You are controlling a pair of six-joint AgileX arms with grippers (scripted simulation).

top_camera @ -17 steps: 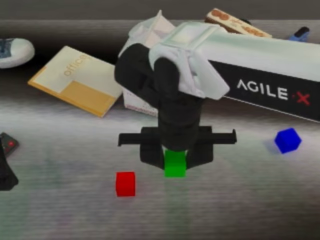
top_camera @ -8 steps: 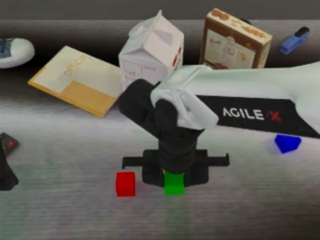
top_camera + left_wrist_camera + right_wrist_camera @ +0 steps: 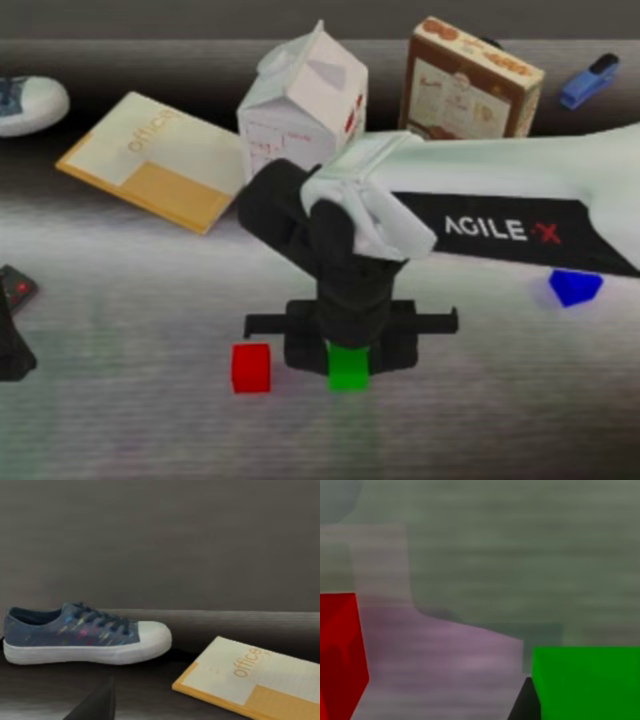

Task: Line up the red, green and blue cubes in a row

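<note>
The green cube (image 3: 348, 366) sits low on the tabletop (image 3: 480, 420) near the front centre, directly under the right gripper (image 3: 348, 352). The black fingers stand close on either side of it, and in the right wrist view the green cube (image 3: 585, 682) fills the near corner with a dark finger edge against it; whether the fingers press on it or have just let go, I cannot tell. The red cube (image 3: 251, 368) lies just to its left, apart from it with a small gap, level with it in a line across the tabletop. The blue cube (image 3: 575, 287) lies well apart to the right and farther back, partly covered by the right arm.

The right arm reaches in from the right edge, its white forearm nearly level across the tabletop and its black wrist turned straight down over the green cube.

The left arm is parked at the far left edge; only a dark part shows, and its fingers cannot be judged.

Behind stand a milk carton (image 3: 300, 100) and a brown box (image 3: 465, 85), both closed. A yellow book (image 3: 150, 160), a shoe (image 3: 25, 100), a blue stapler (image 3: 590, 80) and a black gadget (image 3: 15, 288) lie around the edges.
</note>
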